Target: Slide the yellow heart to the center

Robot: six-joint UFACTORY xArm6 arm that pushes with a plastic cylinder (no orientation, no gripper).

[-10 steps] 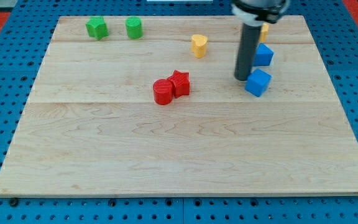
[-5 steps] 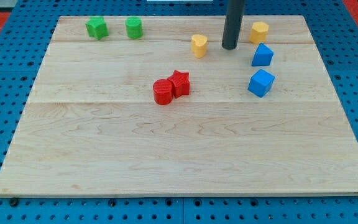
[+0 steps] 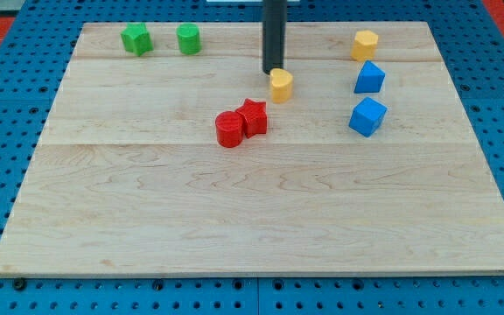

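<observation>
My tip [image 3: 273,73] touches the far-left edge of the yellow heart [image 3: 281,85]; red star [image 3: 253,116] is nearer, a bit left. No fingers, only a rod.

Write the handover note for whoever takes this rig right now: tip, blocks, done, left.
Tip: my tip sits at the top edge of the yellow heart, apparently touching it.
Blocks: the heart lies above and right of the red star and red cylinder.
Done: tip placed behind the heart.
Left: push it toward the view's bottom to the board's center, passing right of the red pair.
</observation>
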